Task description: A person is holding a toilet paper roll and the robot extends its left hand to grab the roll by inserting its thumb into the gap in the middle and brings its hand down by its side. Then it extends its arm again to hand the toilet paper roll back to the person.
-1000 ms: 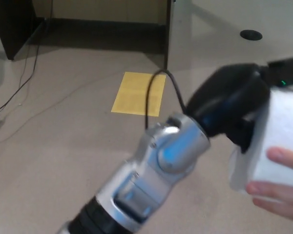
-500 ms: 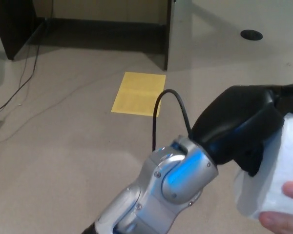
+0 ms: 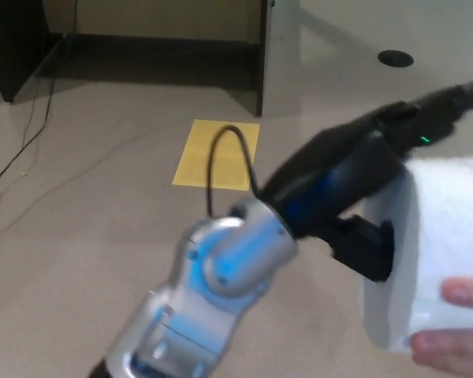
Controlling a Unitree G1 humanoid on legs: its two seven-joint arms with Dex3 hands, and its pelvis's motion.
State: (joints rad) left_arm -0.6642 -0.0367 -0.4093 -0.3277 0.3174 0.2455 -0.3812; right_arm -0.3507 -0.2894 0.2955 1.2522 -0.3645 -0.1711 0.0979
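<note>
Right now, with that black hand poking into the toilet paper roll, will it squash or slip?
Probably squashes slightly: the toilet paper roll looks soft and thick. Likely light, since a person's fingers support it by the edge. With the left hand hooked in its hole, slipping seems unlikely.

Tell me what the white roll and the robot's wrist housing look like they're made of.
The toilet paper roll looks like soft, matte white tissue, judging by its fuzzy wound edge. The wrist housing appears to be smooth silver metal or painted plastic; it shows a bluish sheen.
</note>
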